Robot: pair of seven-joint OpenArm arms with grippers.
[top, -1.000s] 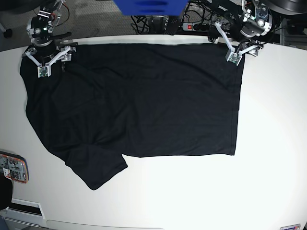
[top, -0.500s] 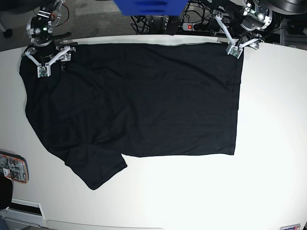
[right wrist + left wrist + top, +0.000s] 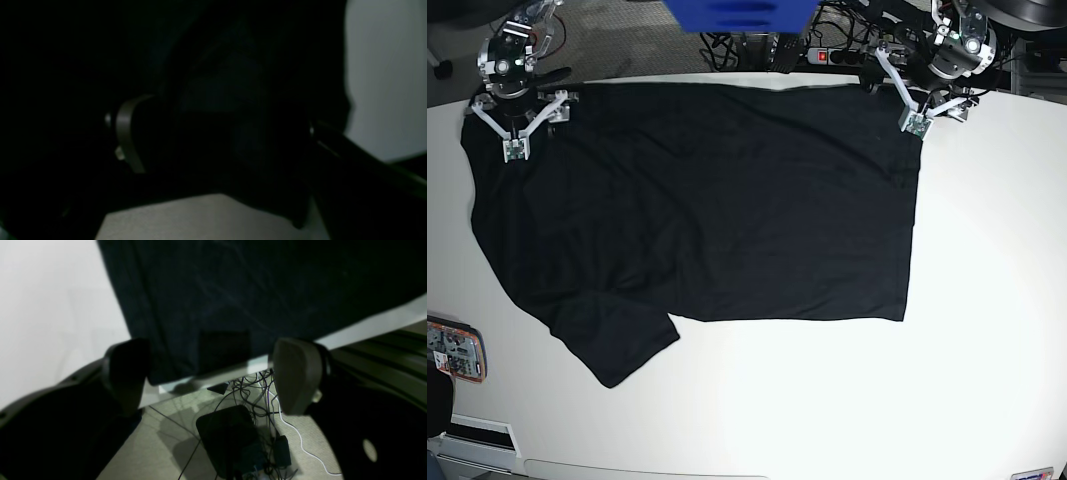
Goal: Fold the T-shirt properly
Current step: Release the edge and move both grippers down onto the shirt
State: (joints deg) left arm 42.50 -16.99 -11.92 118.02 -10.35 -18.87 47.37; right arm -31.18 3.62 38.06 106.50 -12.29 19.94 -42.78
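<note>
On the tabletop (image 3: 987, 300), T-shirt (image 3: 707, 210) lies flat; left gripper (image 3: 927, 105) at one o'clock gapes wide, right gripper (image 3: 519, 118) at eleven spread, both empty.

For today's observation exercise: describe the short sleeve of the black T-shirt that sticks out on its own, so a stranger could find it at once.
Start at the white table and the black T-shirt spread across it. Follow the shirt's near edge toward the base view's left: the sleeve juts out there, the only flap breaking the straight hem.

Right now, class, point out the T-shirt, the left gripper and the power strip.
T-shirt (image 3: 707, 200): base view, middle of the spread body.
Left gripper (image 3: 924, 108): base view, between its fingers.
Power strip (image 3: 835, 57): base view, its white casing.
</note>
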